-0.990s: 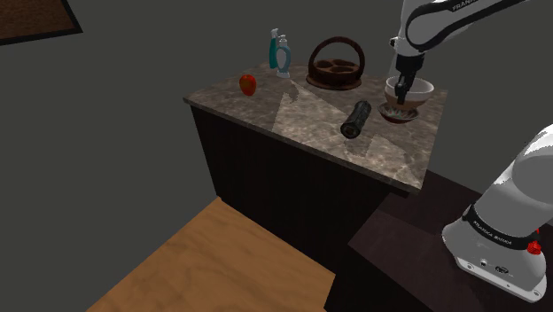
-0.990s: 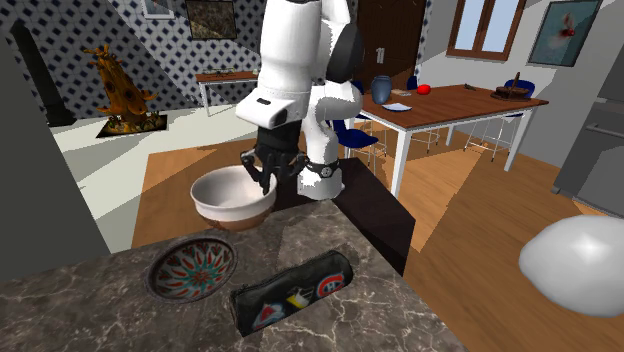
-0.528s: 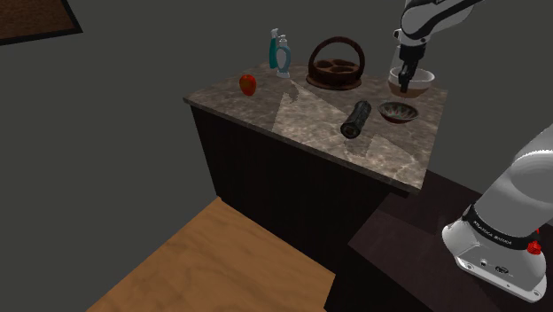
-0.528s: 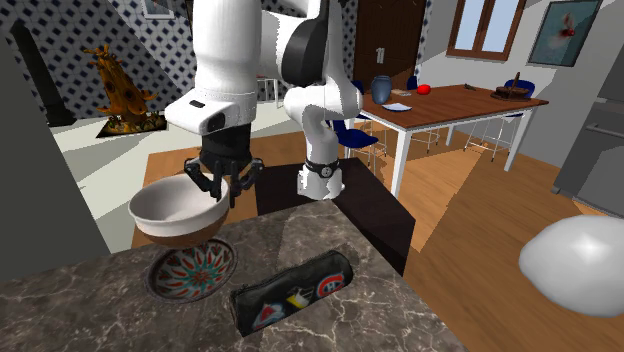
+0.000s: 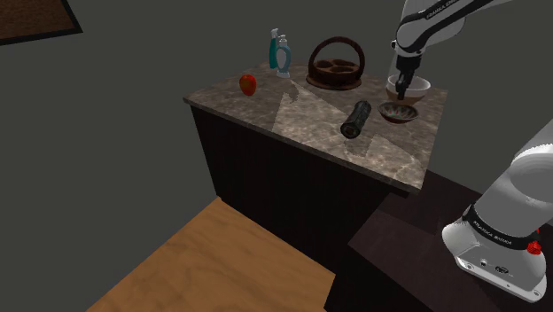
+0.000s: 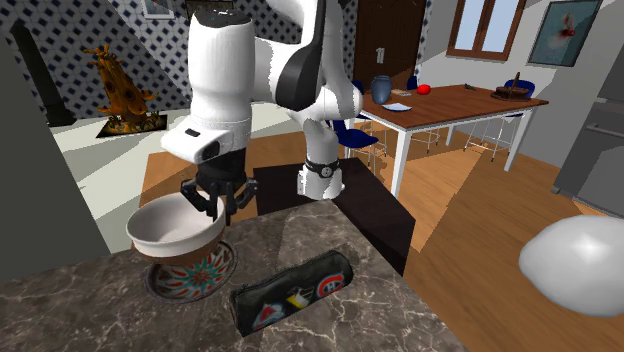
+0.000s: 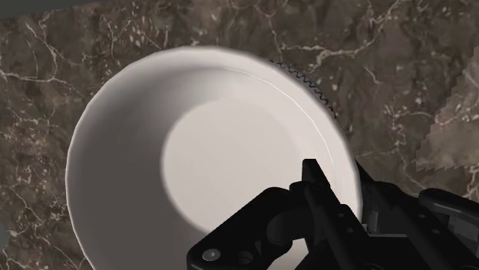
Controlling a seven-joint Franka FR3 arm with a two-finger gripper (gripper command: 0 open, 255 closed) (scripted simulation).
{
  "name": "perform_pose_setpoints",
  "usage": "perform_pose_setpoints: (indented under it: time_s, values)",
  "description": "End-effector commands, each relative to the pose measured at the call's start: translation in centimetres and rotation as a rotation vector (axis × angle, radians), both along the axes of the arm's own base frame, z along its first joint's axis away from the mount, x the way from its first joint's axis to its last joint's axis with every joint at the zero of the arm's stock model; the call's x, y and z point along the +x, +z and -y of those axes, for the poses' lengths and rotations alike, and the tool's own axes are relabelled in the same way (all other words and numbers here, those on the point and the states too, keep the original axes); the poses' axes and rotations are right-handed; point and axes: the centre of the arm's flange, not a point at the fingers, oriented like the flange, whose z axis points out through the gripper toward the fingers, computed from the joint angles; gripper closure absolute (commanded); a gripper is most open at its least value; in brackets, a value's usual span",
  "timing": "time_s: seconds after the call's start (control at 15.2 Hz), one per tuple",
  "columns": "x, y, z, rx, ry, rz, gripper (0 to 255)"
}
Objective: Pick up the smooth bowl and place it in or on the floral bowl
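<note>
The gripper (image 6: 216,200) is pinched on the rim of the smooth bowl (image 6: 170,226), at the side of the rim nearest the arm (image 6: 225,80). In the wrist view one black finger sits inside the rim and the other outside it, with the bowl wall clasped between them. The rest of the bowl (image 7: 207,153) spreads away from the gripper (image 7: 341,201).

The bowl hangs from that one edge, low over the marbled bench (image 6: 380,320) and right over the floral bowl (image 6: 196,276). The second exterior view shows its base overlapping the far part of the patterned dish. Whether the two touch cannot be told. In the wrist view a thin saw-toothed arc of the floral bowl (image 7: 307,80) peeks out past the white rim.

The smooth bowl is upright, its mouth facing up and its foot down, about level. It is round, so it has no long axis. Its inside is white and its lower outside is brown.

In the shoulder view the gripper (image 5: 403,86) and the smooth bowl (image 5: 413,85) are at the bench's (image 5: 310,124) far right corner, just behind the floral bowl (image 5: 398,111). A dark pouch (image 5: 355,119) lies beside the floral bowl, to that view's left.
</note>
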Motion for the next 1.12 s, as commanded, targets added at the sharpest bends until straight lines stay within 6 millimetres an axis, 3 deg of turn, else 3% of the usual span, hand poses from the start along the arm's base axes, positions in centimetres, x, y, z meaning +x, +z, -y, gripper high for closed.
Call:
perform_pose_setpoints:
  time_s: [0.0,0.46,0.92,0.99,1.06]
  values:
    - [0.0,-1.1,0.0,0.0,0.0,0.001,255]
    - [0.0,-4.5,0.0,0.0,0.0,0.001,255]
    - [0.0,-4.5,0.0,0.0,0.0,0.001,255]
    - [0.0,-4.5,0.0,0.0,0.0,0.001,0]
    - [0.0,-4.5,0.0,0.0,0.0,0.001,0]
